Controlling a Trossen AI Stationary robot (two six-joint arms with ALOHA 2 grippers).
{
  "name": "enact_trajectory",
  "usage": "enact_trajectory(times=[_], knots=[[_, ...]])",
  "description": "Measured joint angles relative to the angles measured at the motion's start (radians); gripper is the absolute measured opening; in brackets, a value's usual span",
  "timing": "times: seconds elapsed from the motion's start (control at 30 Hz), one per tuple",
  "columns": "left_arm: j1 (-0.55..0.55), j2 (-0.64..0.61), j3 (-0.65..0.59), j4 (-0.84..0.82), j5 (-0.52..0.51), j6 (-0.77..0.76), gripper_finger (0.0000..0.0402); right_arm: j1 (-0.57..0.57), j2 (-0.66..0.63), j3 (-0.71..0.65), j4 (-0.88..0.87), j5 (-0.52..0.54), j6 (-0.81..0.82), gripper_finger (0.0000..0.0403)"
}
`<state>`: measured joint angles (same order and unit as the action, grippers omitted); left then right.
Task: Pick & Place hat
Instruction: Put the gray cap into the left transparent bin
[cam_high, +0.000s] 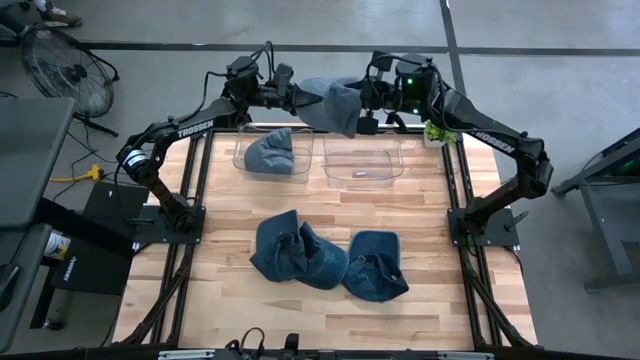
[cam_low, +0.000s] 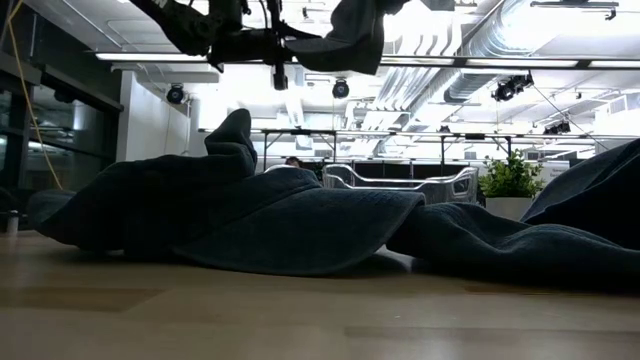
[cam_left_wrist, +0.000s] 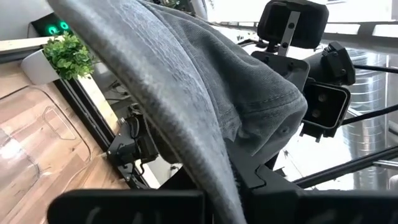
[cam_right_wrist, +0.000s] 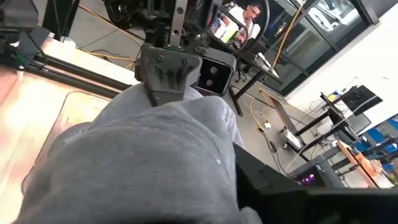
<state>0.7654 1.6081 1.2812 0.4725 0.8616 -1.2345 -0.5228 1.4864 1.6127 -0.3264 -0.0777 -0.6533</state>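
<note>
Hat (cam_high: 336, 103) hangs stretched between the left tool (cam_high: 300, 100) and right tool (cam_high: 368, 108), each pinching an edge, apparently to hand it from right to left above the empty bin (cam_high: 364, 165) below them.

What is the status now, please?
Both tools, left tool and right tool, shut on grey hat, held aloft. Empty bin below. Nothing in the way.

Landmark: empty clear bin (cam_high: 363, 161) at far edge of table (cam_high: 230, 300).
- Left of bin: second clear bin (cam_high: 273, 152), holding grey hat (cam_high: 270, 151).
- Above gap between bins: both arms crowded, raised grey hat (cam_high: 335, 103) hanging there.
- Near side of bin: bare wood strip, then three dark blue hats (cam_high: 297, 252) (cam_high: 375, 265).
- Right of bin: potted plant (cam_high: 436, 132).
</note>
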Motion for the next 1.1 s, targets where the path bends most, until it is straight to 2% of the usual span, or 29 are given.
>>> enact_trajectory(times=[0.17, 0.37, 0.53, 0.77, 0.87, 0.97, 1.1], knots=[[0.0, 0.0, 0.0, 0.0, 0.001, 0.007, 0.0005, 0.0, -0.018, 0.0, -0.023, 0.027, 0.002, 0.0091], [0.005, 0.0, 0.0, 0.01, 0.002, 0.022, 0.0004, -0.001, -0.08, 0.0, -0.119, 0.171, 0.051, 0.0188], [0.063, -0.007, -0.002, -0.002, 0.037, 0.03, 0.0004, -0.001, -0.149, 0.002, -0.216, 0.292, 0.068, 0.0245], [0.178, -0.017, -0.002, -0.015, 0.159, 0.027, 0.0004, 0.0, -0.223, 0.002, -0.353, 0.321, 0.185, 0.0263], [0.217, -0.02, -0.002, -0.08, 0.222, 0.034, 0.0004, -0.001, -0.244, 0.002, -0.421, 0.323, 0.238, 0.0263], [0.249, -0.04, -0.001, -0.212, 0.281, 0.098, 0.0004, -0.001, -0.253, 0.002, -0.486, 0.325, 0.286, 0.0263], [0.283, -0.073, -0.001, -0.517, 0.3, 0.29, 0.0004, -0.001, -0.258, 0.002, -0.547, 0.357, 0.324, 0.0263]])
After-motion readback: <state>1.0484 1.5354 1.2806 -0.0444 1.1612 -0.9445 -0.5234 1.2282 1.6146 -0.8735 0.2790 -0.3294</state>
